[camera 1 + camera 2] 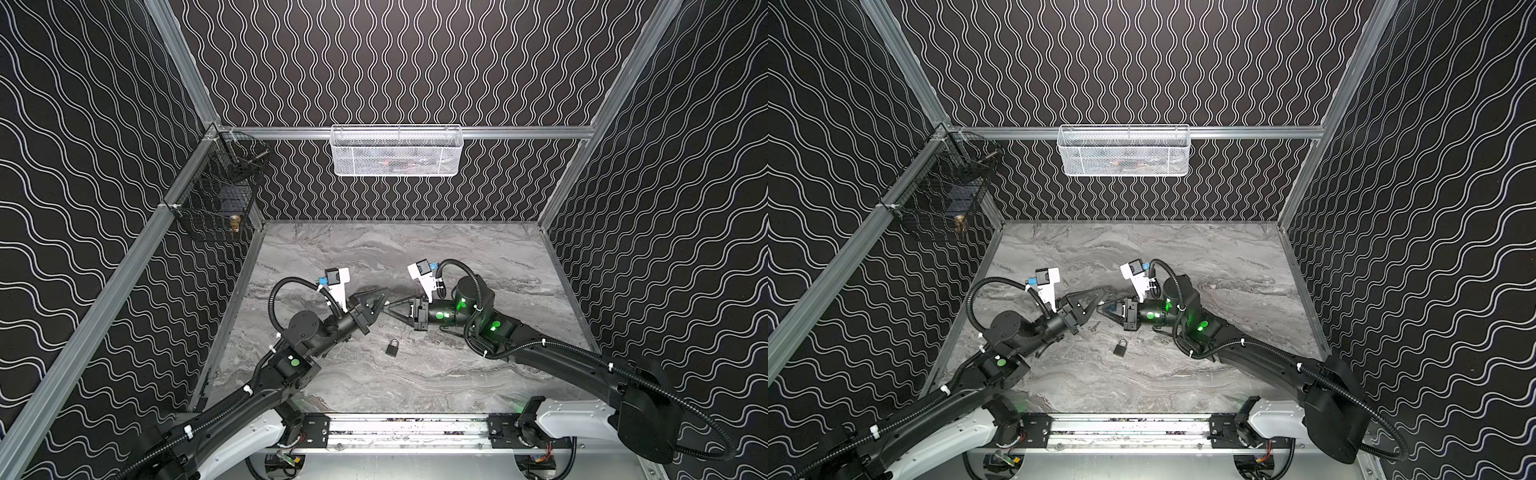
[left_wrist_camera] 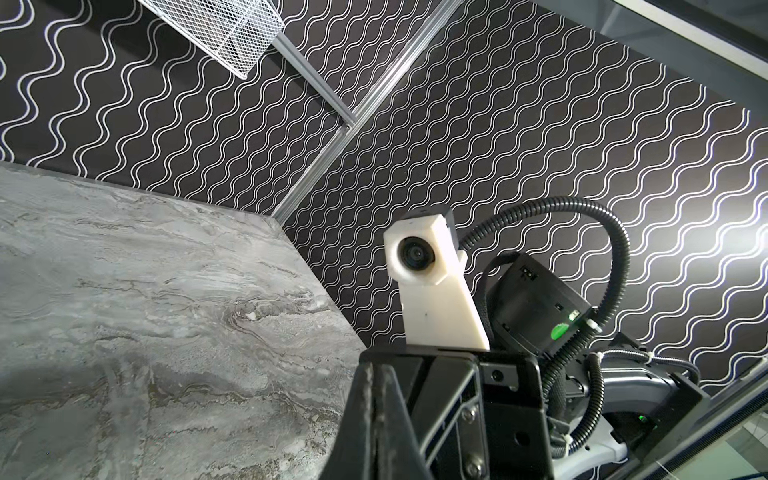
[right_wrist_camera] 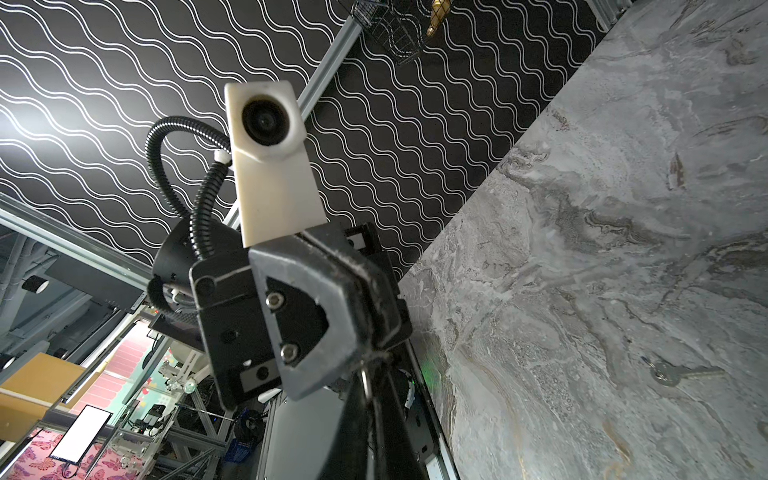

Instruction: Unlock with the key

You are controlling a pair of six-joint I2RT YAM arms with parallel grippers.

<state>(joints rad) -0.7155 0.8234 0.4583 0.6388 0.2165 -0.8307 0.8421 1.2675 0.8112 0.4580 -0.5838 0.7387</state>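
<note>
A small black padlock (image 1: 392, 347) (image 1: 1120, 347) lies on the marble table, in front of both grippers, and nothing touches it. Above the table my left gripper (image 1: 385, 293) (image 1: 1100, 294) and right gripper (image 1: 386, 309) (image 1: 1099, 308) meet tip to tip. In the right wrist view a thin silver key (image 3: 365, 384), seen edge-on, runs from the shut tips of the left gripper (image 3: 375, 353) into the shut jaws of the right gripper (image 3: 370, 399). The left wrist view shows the left gripper (image 2: 376, 399) pressed shut, with the key hidden.
Another silver key (image 3: 681, 372) (image 1: 1093, 327) lies flat on the table (image 1: 457, 257) below the grippers. A white mesh basket (image 1: 397, 150) hangs on the back rail. A black wire basket (image 1: 216, 195) holding a brass item (image 1: 235, 223) hangs on the left wall.
</note>
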